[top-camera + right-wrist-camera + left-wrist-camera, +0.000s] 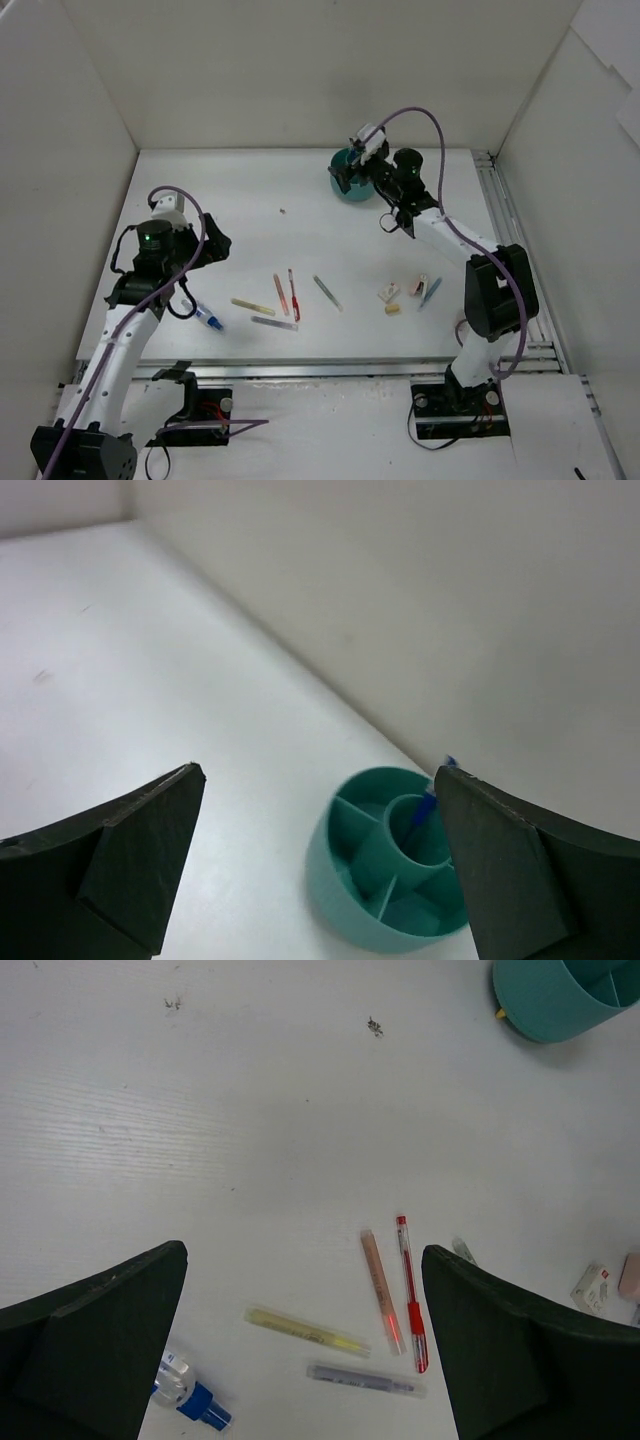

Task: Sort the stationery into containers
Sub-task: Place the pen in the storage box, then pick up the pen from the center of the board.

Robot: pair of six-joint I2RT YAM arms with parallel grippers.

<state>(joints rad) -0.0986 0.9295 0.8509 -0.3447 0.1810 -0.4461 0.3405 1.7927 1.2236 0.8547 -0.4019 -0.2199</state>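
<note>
Right wrist: smooth round teal cup (335, 885), ring-walled, thin blue pen (429, 804) in its well; right gripper (318, 773) and left gripper (305, 1252) both spread apart

The left arm (128, 335) and right arm (447, 233) have white links with black joints. A purple cable (420, 109) loops behind the jaws of each. The fingers (100, 1345) are dark wedges.

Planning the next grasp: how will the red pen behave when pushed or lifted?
The red pen looks thin and rigid, so it probably stays straight when lifted. Its narrow barrel may roll if nudged sideways, likely into the orange pen close beside it.
</note>
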